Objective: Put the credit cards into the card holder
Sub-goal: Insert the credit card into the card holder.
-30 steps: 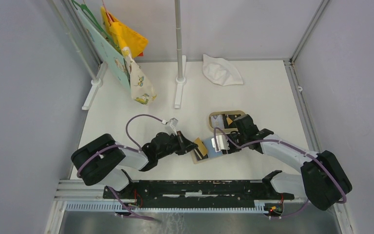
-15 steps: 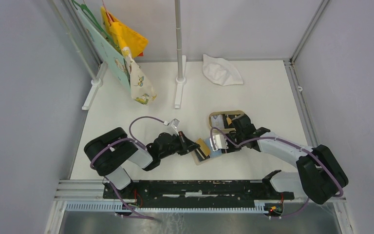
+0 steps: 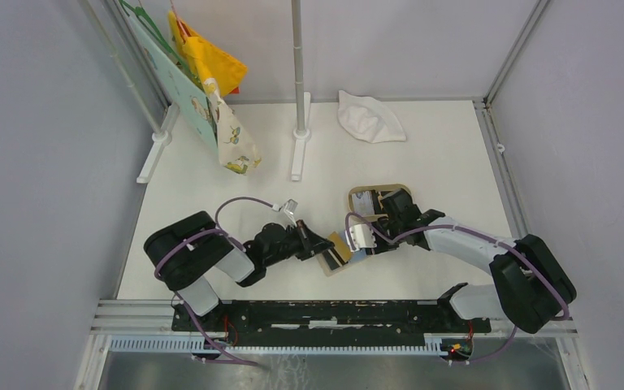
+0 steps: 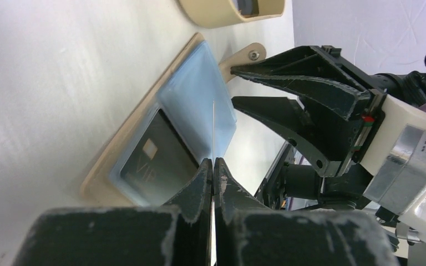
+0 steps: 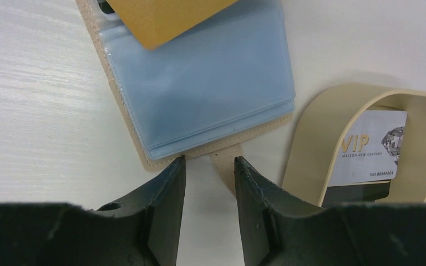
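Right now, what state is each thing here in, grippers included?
left gripper: shut on orange plastic card.
right gripper: open, at the holder's edge.
beige folding card holder: open flat, blue lining up.
orange plastic card: held over the holder.
black plastic card: in a holder pocket.
grey-white VIP card: lying in tan oval tray.

1. We see the holder (image 5: 199, 83) lined with matt, stitched blue leather-like material; its beige edge looks matt.
2. The orange card (image 5: 161, 16) looks matt.
3. The tray (image 5: 316, 138) is smooth, matt plastic.
4. The right fingers (image 5: 161, 219) are matt black and slightly scuffed.
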You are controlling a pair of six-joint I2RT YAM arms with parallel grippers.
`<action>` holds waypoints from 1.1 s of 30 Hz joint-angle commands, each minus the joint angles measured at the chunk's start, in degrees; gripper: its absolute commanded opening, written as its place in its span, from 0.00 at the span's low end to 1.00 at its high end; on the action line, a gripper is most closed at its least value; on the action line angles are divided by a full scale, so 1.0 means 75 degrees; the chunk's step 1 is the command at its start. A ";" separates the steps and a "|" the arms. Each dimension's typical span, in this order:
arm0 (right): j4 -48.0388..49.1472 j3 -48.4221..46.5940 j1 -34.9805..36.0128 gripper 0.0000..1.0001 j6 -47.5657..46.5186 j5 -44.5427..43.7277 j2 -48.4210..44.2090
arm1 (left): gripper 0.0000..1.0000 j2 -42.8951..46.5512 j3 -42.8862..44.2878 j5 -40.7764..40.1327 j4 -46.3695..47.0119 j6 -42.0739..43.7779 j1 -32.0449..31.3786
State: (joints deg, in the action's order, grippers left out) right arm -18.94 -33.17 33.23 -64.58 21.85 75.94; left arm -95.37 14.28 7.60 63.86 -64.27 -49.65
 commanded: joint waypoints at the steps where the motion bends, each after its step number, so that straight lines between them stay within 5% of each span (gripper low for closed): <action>1: -0.0388 -0.0083 0.0097 0.43 -0.0007 0.0110 0.0139 | 0.02 0.0139 -0.0386 -0.0269 0.0517 -0.0448 -0.0048; 12: -0.0475 -0.0110 0.0241 0.43 0.0095 0.0295 0.0251 | 0.01 0.1195 -0.0316 -0.0612 -0.1347 -0.0378 -0.0048; 20: -0.0520 -0.0172 0.0417 0.42 0.0317 0.0286 0.0416 | 0.02 0.1104 -0.0603 -0.0083 0.0009 -0.0926 -0.0047; 33: -0.0519 -0.0227 0.0496 0.42 0.0472 0.0170 0.0468 | 0.02 0.0892 -0.0650 -0.0332 -0.0153 -0.0810 -0.0003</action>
State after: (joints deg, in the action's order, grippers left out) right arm -19.40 -34.61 36.53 -62.50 23.49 77.95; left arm -88.29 9.89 6.31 60.05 -69.43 -49.65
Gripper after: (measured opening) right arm 0.418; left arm 0.032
